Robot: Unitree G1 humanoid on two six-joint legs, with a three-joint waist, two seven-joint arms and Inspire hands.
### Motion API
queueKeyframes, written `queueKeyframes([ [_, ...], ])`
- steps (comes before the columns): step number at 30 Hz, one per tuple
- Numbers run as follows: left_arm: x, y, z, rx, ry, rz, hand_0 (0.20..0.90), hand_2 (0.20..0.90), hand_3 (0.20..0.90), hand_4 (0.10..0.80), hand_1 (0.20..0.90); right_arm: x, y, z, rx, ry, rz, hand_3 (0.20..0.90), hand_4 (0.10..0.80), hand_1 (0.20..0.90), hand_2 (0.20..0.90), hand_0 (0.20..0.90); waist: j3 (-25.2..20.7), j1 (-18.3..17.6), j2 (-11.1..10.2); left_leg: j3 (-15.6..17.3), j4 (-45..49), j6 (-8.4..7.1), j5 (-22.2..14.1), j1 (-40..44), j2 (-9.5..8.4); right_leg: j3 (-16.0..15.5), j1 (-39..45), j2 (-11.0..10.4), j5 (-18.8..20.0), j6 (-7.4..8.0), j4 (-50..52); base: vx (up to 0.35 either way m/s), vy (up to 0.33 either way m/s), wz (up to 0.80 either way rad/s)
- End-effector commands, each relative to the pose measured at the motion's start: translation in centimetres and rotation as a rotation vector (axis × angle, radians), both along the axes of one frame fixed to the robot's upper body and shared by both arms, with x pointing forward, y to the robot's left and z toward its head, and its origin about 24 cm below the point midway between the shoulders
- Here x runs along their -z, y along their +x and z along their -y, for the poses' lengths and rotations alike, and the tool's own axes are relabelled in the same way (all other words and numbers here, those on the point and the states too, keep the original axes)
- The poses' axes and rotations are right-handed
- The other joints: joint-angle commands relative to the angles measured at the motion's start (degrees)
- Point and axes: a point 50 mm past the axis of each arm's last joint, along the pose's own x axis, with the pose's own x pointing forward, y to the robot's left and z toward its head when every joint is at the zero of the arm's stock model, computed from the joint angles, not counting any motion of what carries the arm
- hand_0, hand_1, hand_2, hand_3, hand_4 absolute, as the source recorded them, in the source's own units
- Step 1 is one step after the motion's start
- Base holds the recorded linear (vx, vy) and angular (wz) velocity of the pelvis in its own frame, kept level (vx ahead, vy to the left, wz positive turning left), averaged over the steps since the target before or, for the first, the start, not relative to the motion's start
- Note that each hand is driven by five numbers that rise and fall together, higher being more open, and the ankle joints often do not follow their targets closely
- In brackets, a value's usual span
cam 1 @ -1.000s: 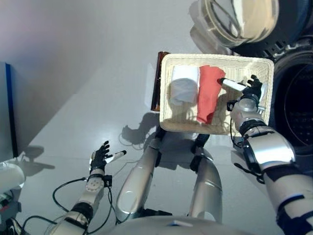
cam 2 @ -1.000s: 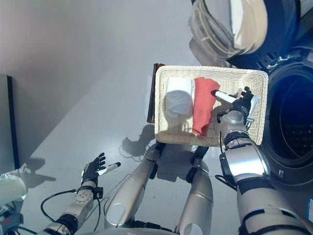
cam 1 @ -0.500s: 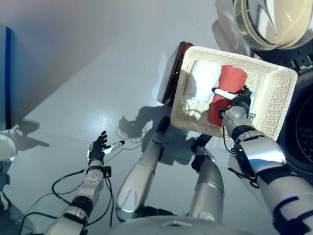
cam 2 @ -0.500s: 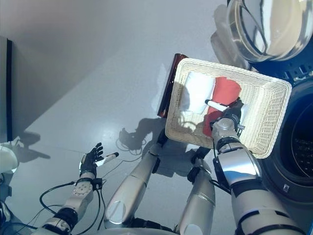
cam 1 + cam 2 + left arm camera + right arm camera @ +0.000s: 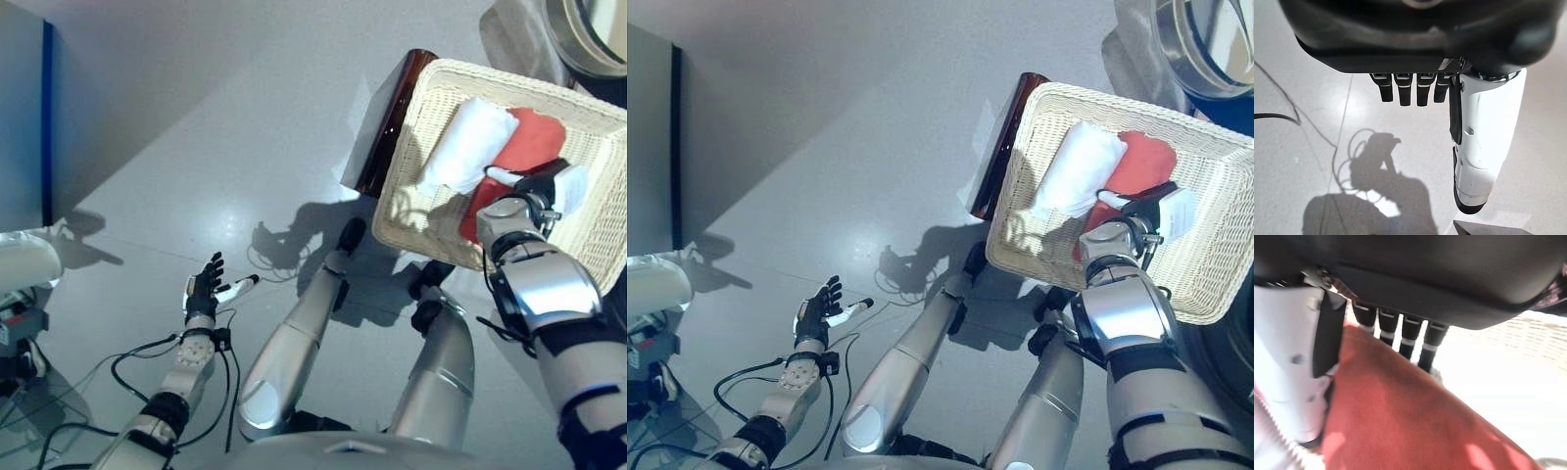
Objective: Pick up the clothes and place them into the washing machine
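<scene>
A wicker basket [image 5: 409, 171] at the upper right holds a rolled white cloth [image 5: 467, 145] and a red cloth [image 5: 537, 135] beside it. My right hand [image 5: 534, 189] hovers low over the red cloth [image 5: 1400, 421], open, with straight fingers [image 5: 1405, 335] just above the fabric and the white-covered thumb [image 5: 1298, 362] pointing toward the white roll. Nothing is held in it. My left hand [image 5: 203, 290] hangs open over the floor at the lower left, fingers [image 5: 1410, 88] straight and empty.
The basket rests on a dark brown stand [image 5: 387, 117]. The washing machine's round glass door [image 5: 1205, 39] shows at the top right corner. A blue-edged panel [image 5: 44, 108] and a white object [image 5: 24, 259] stand at the left.
The camera has swung, so the basket now sits further right and higher in the picture. My right hand has moved from the right of the red cloth to over it, and lower. The left hand is unchanged.
</scene>
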Motion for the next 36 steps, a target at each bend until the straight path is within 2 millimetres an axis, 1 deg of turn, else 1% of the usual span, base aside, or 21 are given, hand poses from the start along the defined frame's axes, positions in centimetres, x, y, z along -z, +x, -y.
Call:
queueKeyframes([
  [1,0.9,-1.4,-0.5,-0.069,0.015,-0.009,0.900,0.900,0.900,0.800,0.900,0.0,-0.8,1.5,0.011,-0.050,-0.045,0.200,0.300,0.200,0.200,0.200,-1.2,1.4,6.9,2.0,-4.5,-2.54,1.2,1.3,-2.07,1.2,5.3,0.5,-1.5,-1.66,0.5,0.035,0.008,-0.27],
  [6,1.2,-1.7,0.0,-0.054,0.000,-0.022,0.900,0.900,0.900,0.800,0.900,-0.4,-1.2,2.6,0.036,-0.018,0.026,0.200,0.300,0.200,0.200,0.200,-2.0,0.4,6.9,2.7,-7.2,-2.66,1.5,4.2,-1.36,2.2,7.1,1.1,-0.5,-1.24,-2.7,0.055,0.011,-0.14],
  [8,1.4,-1.9,-0.1,-0.056,-0.002,-0.036,0.900,0.900,0.900,0.800,0.900,-0.3,-1.5,2.9,0.045,0.007,0.053,0.200,0.300,0.200,0.200,0.200,-2.3,-0.2,6.7,3.3,-7.9,-2.76,1.5,5.3,-1.00,2.7,8.0,1.4,0.1,-1.07,-4.0,0.056,0.019,-0.08],
  [10,1.5,-2.0,-0.1,-0.057,0.002,-0.042,0.900,0.900,0.900,0.800,0.900,-0.3,-1.6,3.0,0.049,0.014,0.067,0.200,0.300,0.200,0.200,0.200,-2.4,-0.4,6.6,3.6,-8.0,-2.78,1.5,5.7,-0.88,2.9,8.3,1.6,0.4,-0.99,-4.6,0.036,0.005,-0.14],
  [11,1.9,-2.4,-0.5,-0.070,0.005,-0.065,0.900,0.900,0.900,0.800,0.900,-0.4,-1.6,3.3,0.048,0.045,0.102,0.200,0.300,0.200,0.200,0.200,-2.8,-1.1,6.1,4.2,-9.0,-2.70,1.4,6.7,-0.33,3.5,9.3,2.2,1.1,-0.81,-6.4,0.041,0.004,-0.29],
  [13,2.2,-2.6,-0.8,-0.086,0.005,-0.086,0.900,0.900,0.900,0.800,0.900,-0.4,-1.6,3.3,0.044,0.062,0.129,0.200,0.300,0.200,0.200,0.200,-3.2,-1.6,5.7,4.9,-9.3,-2.64,1.3,7.3,0.06,3.9,10.2,2.7,2.0,-0.59,-8.1,0.041,-0.008,-0.34],
  [14,2.4,-2.8,-1.0,-0.092,0.007,-0.098,0.900,0.900,0.900,0.800,0.900,-0.3,-1.7,3.3,0.041,0.070,0.140,0.200,0.300,0.200,0.200,0.200,-3.3,-1.8,5.4,5.1,-9.8,-2.64,1.4,7.9,0.50,4.0,10.7,2.9,2.4,-0.50,-8.9,0.027,-0.016,-0.37],
  [18,3.3,-3.4,-1.1,-0.106,0.003,-0.151,0.900,0.900,0.900,0.800,0.900,0.3,-2.1,3.7,0.053,0.116,0.171,0.200,0.300,0.200,0.200,0.200,-4.3,-3.3,5.1,5.6,-11.5,-3.01,1.5,10.3,1.13,4.6,12.6,3.8,3.2,-0.46,-11.3,0.001,-0.020,-0.19],
  [19,3.3,-3.5,-1.1,-0.102,0.004,-0.156,0.900,0.900,0.900,0.800,0.900,0.4,-2.2,3.8,0.061,0.132,0.191,0.200,0.300,0.200,0.200,0.200,-4.1,-3.6,5.3,6.1,-12.0,-2.88,3.4,10.1,1.46,4.1,12.5,3.9,5.2,-0.86,-12.2,0.029,-0.016,-0.08],
  [20,3.4,-3.5,-1.1,-0.102,0.004,-0.158,0.900,0.900,0.900,0.800,0.900,0.4,-2.3,3.8,0.061,0.131,0.190,0.200,0.300,0.200,0.200,0.200,-4.5,-3.5,5.1,5.8,-12.0,-3.09,1.7,10.9,1.40,4.6,13.1,3.9,3.6,-0.43,-12.0,-0.062,0.039,-0.09],
  [21,3.6,-3.8,-1.1,-0.105,-0.004,-0.172,0.900,0.900,0.900,0.800,0.900,1.1,-2.5,3.8,0.072,0.235,0.280,0.200,0.300,0.200,0.200,0.200,-4.8,-4.2,5.1,6.5,-13.0,-3.02,3.5,11.5,1.87,4.5,13.7,4.3,5.6,-0.76,-13.7,0.040,0.015,-0.14],
  [22,3.6,-3.9,-1.1,-0.104,-0.003,-0.173,0.900,0.900,0.900,0.800,0.900,1.2,-2.5,3.9,0.073,0.236,0.280,0.200,0.300,0.200,0.200,0.200,-4.8,-4.1,5.1,6.5,-13.1,-3.02,3.5,11.6,1.88,4.5,13.8,4.3,5.7,-0.77,-13.7,-0.037,0.056,-0.16],
  [23,3.6,-4.0,-1.3,-0.115,-0.022,-0.164,0.900,0.900,0.900,0.800,0.900,1.7,-2.4,3.3,0.065,0.394,0.462,0.200,0.300,0.200,0.200,0.200,-5.1,-5.1,4.8,7.1,-13.4,-3.09,3.3,12.2,2.31,5.0,14.4,4.7,6.0,-0.67,-14.7,0.032,0.014,-0.13],
  [25,3.6,-4.1,-1.3,-0.115,-0.020,-0.166,0.900,0.900,0.900,0.800,0.900,1.9,-2.4,3.3,0.066,0.398,0.461,0.200,0.300,0.200,0.200,0.200,-5.2,-5.0,4.7,7.1,-13.5,-3.09,3.3,12.3,2.32,5.0,14.4,4.7,6.0,-0.67,-14.8,0.027,0.005,-0.16],
  [26,3.9,-4.6,-1.4,-0.121,-0.032,-0.182,0.900,0.900,0.900,0.800,0.900,3.3,-2.9,2.9,0.093,0.524,0.574,0.200,0.300,0.200,0.200,0.200,-5.5,-5.7,4.4,7.4,-13.5,-3.05,3.0,12.9,2.57,5.5,14.8,5.0,6.1,-0.63,-15.3,0.034,0.016,-0.36],
  [27,4.2,-5.0,-1.5,-0.134,-0.045,-0.197,0.900,0.900,0.900,0.800,0.900,3.9,-2.8,2.2,0.100,0.621,0.683,0.200,0.300,0.200,0.200,0.200,-5.6,-6.4,4.2,7.7,-13.8,-2.99,2.9,13.3,2.78,5.9,15.0,5.2,6.1,-0.60,-15.6,0.040,0.018,-0.45],
  [29,4.4,-5.2,-1.1,-0.141,-0.076,-0.208,0.900,0.900,0.900,0.800,0.900,4.9,-2.9,1.1,0.085,0.746,0.804,0.200,0.300,0.200,0.200,0.200,-5.8,-7.4,4.0,8.1,-14.0,-2.97,2.8,13.7,3.10,6.7,15.1,5.7,6.3,-0.55,-16.2,0.023,0.032,-0.32],
  [30,4.7,-5.7,-1.2,-0.151,-0.086,-0.224,0.900,0.900,0.900,0.800,0.900,5.3,-3.0,0.9,0.085,0.764,0.826,0.200,0.300,0.200,0.200,0.200,-5.9,-7.7,3.8,8.3,-14.2,-2.91,2.7,13.9,3.22,7.1,15.1,6.0,6.4,-0.53,-16.5,0.012,0.020,-0.31],
  [34,5.3,-6.2,-0.6,-0.154,-0.117,-0.254,0.900,0.900,0.900,0.800,0.900,4.2,-2.8,0.8,0.100,0.841,1.015,0.200,0.300,0.200,0.200,0.200,-6.3,-8.3,3.7,8.8,-14.1,-2.71,2.5,14.1,3.81,7.9,15.2,6.8,6.4,-0.62,-17.0,0.008,-0.015,-0.25],
  [35,5.4,-6.3,-0.3,-0.149,-0.127,-0.255,0.900,0.900,0.900,0.800,0.900,3.8,-2.9,1.1,0.112,0.849,1.061,0.200,0.300,0.200,0.200,0.200,-6.4,-8.4,3.9,8.8,-14.1,-2.69,2.4,14.2,3.90,8.0,15.2,6.9,6.3,-0.66,-17.1,0.005,-0.019,-0.13],
  [36,5.4,-6.3,-0.3,-0.148,-0.127,-0.255,0.900,0.900,0.900,0.800,0.900,3.8,-2.9,1.1,0.112,0.849,1.061,0.200,0.300,0.200,0.200,0.200,-6.4,-8.4,3.9,8.8,-14.1,-2.70,2.4,14.2,3.90,8.0,15.2,6.9,6.4,-0.66,-17.1,0.005,-0.007,-0.14],
])
